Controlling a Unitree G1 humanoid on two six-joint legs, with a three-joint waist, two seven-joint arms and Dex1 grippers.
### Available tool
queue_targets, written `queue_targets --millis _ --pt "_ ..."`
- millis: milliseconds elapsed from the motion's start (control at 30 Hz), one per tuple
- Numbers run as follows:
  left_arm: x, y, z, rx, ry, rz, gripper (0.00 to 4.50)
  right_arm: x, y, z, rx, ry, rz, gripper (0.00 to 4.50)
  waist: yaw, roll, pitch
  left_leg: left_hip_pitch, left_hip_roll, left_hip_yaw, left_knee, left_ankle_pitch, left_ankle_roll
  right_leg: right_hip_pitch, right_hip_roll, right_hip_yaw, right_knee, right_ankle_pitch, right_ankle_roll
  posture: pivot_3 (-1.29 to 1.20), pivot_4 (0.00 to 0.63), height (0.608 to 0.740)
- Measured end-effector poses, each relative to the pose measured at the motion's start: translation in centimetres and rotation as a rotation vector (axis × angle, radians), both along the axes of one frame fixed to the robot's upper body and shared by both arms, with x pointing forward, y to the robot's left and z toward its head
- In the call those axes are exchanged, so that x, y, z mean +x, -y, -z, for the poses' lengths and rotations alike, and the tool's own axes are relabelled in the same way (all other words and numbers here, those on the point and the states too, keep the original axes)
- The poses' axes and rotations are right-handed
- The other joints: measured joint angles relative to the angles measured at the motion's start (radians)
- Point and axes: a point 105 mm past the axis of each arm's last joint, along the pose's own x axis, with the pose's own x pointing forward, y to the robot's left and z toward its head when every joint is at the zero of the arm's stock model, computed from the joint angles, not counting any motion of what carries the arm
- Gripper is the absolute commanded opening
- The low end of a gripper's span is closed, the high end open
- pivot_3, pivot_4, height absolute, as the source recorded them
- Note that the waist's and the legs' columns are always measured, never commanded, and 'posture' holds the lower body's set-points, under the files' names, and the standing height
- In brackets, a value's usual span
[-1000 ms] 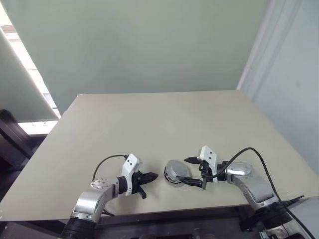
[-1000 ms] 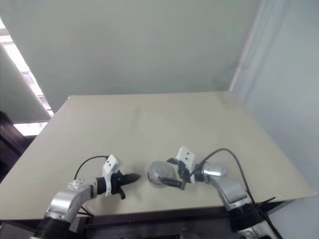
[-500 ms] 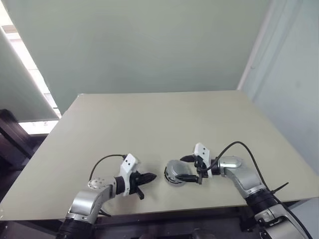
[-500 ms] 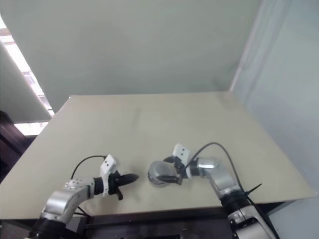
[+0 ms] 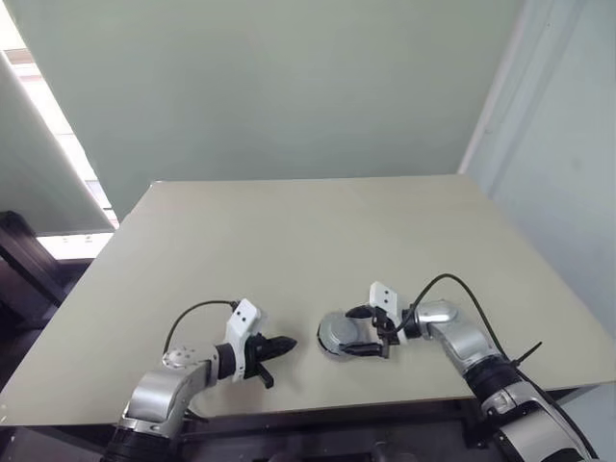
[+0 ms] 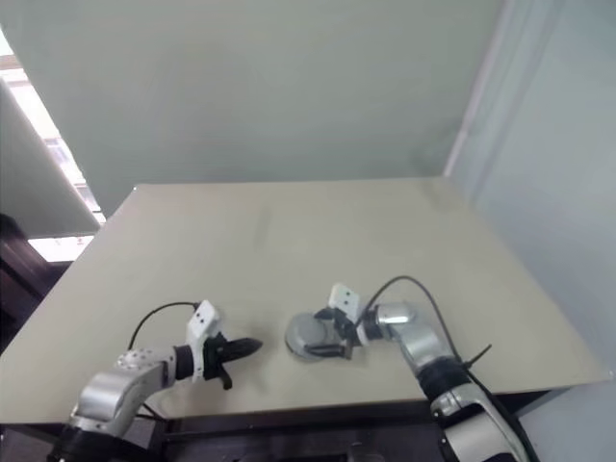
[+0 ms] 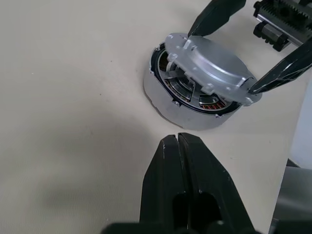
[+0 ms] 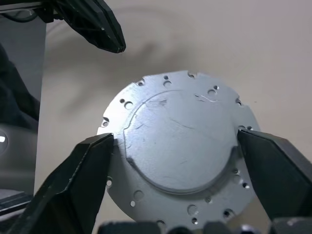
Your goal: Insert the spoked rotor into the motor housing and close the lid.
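The motor housing (image 7: 185, 109) stands near the table's front edge, with copper windings visible in its side. The grey lid (image 7: 209, 63) lies tilted over it, and silver spokes of the spoked rotor (image 7: 178, 80) show inside the housing through the gap under the lid. My right gripper (image 5: 350, 333) comes in from the right. Its two black fingertips (image 8: 95, 146) press against opposite edges of the lid (image 8: 180, 141). My left gripper (image 5: 288, 344) is shut with nothing in it, pointing at the housing (image 5: 337, 346) from a short way to the left without touching it.
The beige table (image 5: 289, 250) stretches bare behind the housing towards a grey-green wall. Its front edge lies close below both grippers. A black cable loops over each forearm.
My right gripper has sunk and moved in over the housing, and its fingers have kept their hold on the lid's edges. The left gripper has stayed shut and nearly still.
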Motion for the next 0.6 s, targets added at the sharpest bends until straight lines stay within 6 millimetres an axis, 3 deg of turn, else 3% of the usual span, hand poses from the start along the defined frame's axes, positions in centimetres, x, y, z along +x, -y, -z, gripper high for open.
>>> queue_targets --millis 33,600 --pt "0.0 -0.1 0.0 0.001 0.001 -0.003 0.00 0.0 -0.1 0.0 0.000 0.000 -0.002 3.32 0.000 0.000 0.000 0.000 0.000 0.000 0.000 0.000 0.000 0.000 0.000 0.000 0.000 0.000 0.000 0.00 0.000 0.740" --pt "-0.1 0.0 -0.1 0.001 0.004 -0.005 0.00 1.0 -0.8 0.1 -0.042 -0.030 0.080 3.31 0.000 0.001 0.000 0.001 0.000 0.000 0.001 0.000 0.000 0.001 0.000 0.000 0.001 0.001 -0.001 0.00 0.000 0.740"
